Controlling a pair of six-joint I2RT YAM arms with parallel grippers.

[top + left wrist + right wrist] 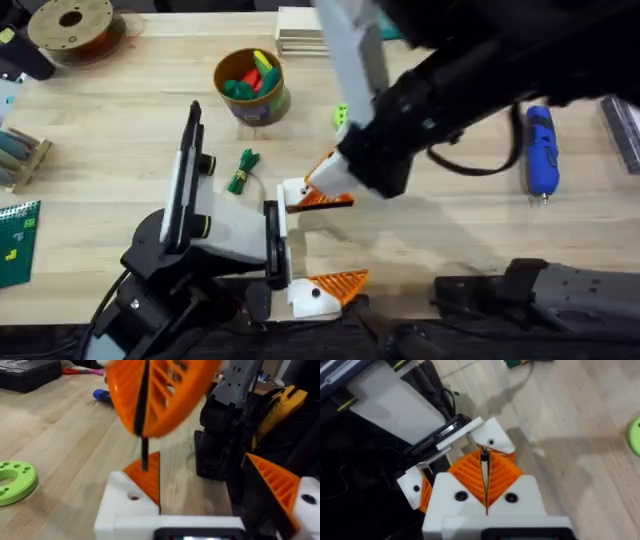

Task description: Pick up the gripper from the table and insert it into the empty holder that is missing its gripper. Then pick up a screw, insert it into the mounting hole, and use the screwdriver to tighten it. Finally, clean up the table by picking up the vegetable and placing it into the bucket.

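Pinched between the pressed-together orange ribbed pads of the right gripper (322, 180): the screw (328, 199), a small dark thing at their tips. Set in the holder (294, 190), the white blocky plastic finger mount with a small dark hole on the farther finger of the left gripper (335, 243): the gripper, a small orange plastic wedge with a ribbed face. Cannot tell whether fully seated. Spread wide on that left gripper, with an orange ribbed tip (340, 286) already on the nearer finger. Reached in from the right side, across the middle of the light wooden plank table (110, 130). Lying farther left on the planks, just beside the left arm: the vegetable (243, 170), a small green leafy toy bunch. Standing beyond it: the bucket (252, 87), a short round tin with a yellow rim and colourful toy vegetables inside. Resting well apart at the right: the screwdriver (540, 150), a fat bright-blue cylinder with its thin metal bit toward the near edge. Seen from the left wrist: a flat green ring-shaped disc (12, 480) on the wood.
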